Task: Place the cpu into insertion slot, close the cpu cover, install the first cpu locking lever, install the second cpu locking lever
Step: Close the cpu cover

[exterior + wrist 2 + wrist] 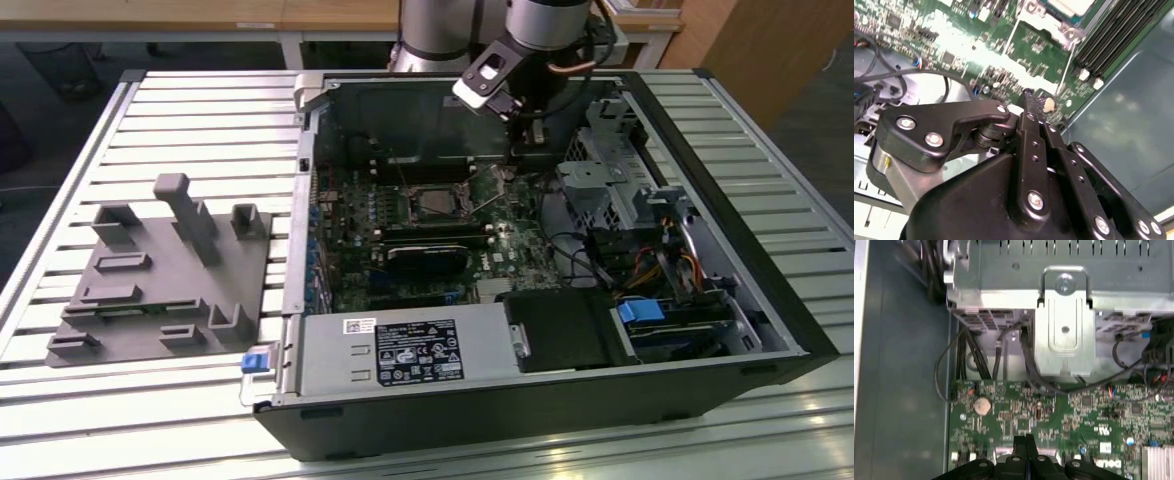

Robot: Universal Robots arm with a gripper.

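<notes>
Slatted metal tabletop carried an open computer case, and the arm reached down into it from the far side. The claw hung just over the green circuit board. In both wrist views its two black fingers were pressed flat together, closed.

Just beside the tips, in the second wrist view, a thin silvery lever rod ran from the socket's corner toward them. Whether it touched them I could not tell. Near the claw, toward the exterior view's left, sat the insertion slot with the cpu cover seemingly flat on it. The second wrist view caught the cpu as a pale face lying inside the slot, with long black memory slots alongside.

On the claw's other side, the first wrist view added a coin battery, dark cables and a silvery drive bracket standing close by.

Farther out, the exterior view gave a labelled power supply at the case's near edge. A grey moulded fixture lay well apart on the table.
</notes>
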